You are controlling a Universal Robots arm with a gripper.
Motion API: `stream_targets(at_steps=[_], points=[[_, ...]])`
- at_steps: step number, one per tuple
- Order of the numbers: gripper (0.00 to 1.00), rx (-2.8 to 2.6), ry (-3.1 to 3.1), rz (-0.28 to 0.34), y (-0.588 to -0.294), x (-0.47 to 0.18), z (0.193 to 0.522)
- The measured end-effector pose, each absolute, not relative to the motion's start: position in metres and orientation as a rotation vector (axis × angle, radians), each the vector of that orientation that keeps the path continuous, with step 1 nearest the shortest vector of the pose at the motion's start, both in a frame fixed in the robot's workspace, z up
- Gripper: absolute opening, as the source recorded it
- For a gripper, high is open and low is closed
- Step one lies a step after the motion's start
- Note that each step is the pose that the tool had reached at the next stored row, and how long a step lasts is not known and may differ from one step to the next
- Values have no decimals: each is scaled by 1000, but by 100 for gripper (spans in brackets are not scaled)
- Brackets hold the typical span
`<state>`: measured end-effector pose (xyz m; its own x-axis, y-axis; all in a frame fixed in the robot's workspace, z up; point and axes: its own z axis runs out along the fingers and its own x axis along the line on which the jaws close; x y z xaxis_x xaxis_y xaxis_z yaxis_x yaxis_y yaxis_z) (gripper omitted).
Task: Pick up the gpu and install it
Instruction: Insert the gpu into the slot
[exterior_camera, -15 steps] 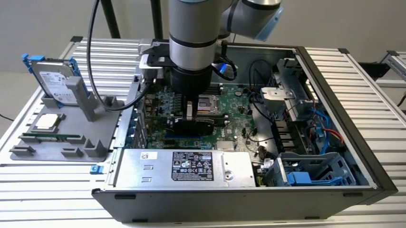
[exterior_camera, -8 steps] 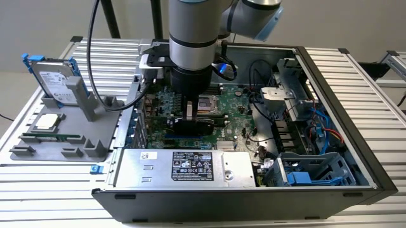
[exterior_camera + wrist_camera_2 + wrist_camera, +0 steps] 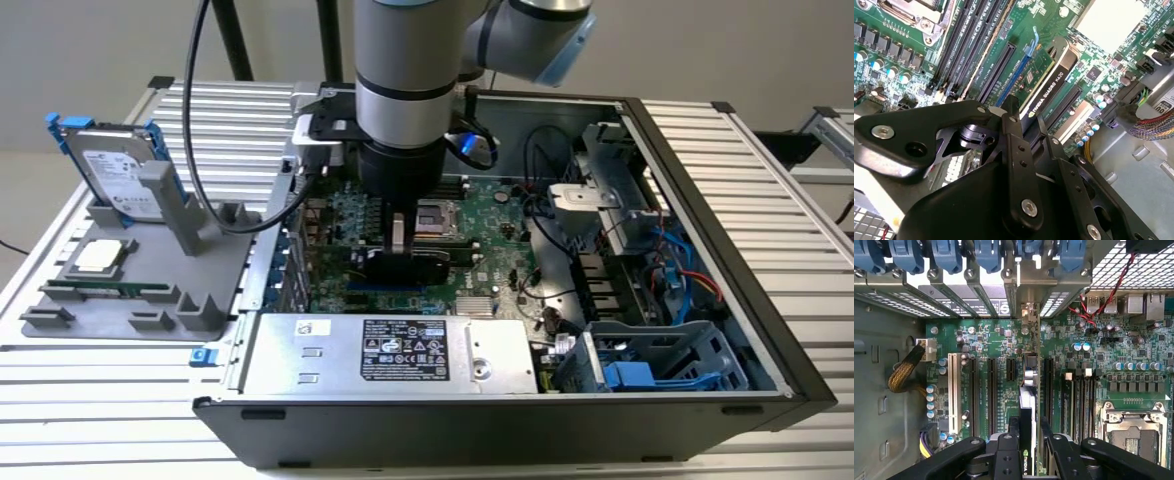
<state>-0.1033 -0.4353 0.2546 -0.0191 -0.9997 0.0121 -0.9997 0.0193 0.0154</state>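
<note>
The gripper [image 3: 1026, 437] holds the gpu [image 3: 1027, 405] clamped by its top edge, on edge over the motherboard [image 3: 501, 255], long axis running toward the case's rear brackets [image 3: 1009, 287], directly below the fingers [image 3: 1011, 117], at the slot [image 3: 1004, 87].

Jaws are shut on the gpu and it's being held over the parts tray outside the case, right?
Not the tray. The exterior view shows the gripper inside the open computer case, above the motherboard. Jaws are shut on the gpu, as both wrist views show.

A ribbed metal table [image 3: 801, 200] stands before a plain beige wall [image 3: 107, 40].
</note>
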Motion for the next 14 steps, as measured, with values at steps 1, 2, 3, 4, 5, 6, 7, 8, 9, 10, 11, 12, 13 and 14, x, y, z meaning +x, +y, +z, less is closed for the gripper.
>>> stream_targets(at_steps=[1,2,3,4,5,6,7,8,9,10,11,12,13,14], points=[[0,2187,-2229,-4,-435,-103,255],[0,2187,-2229,-4,-435,-103,254],[0,2187,-2229,-4,-435,-103,254],[0,2187,-2229,-4,-435,-103,254],[0,2188,-2228,-4,-435,-103,254],[0,2190,-2225,-3,-435,-103,254],[0,2194,-2221,-2,-435,-103,254],[0,2197,-2217,-2,-435,-103,254],[0,2201,-2212,-1,-435,-103,254],[0,2205,-2208,-1,-436,-103,254],[0,2209,-2205,0,-436,-103,254],[0,2210,-2203,0,-436,-103,254],[0,2211,-2202,0,-436,-104,254],[0,2212,-2201,0,-436,-104,254]])
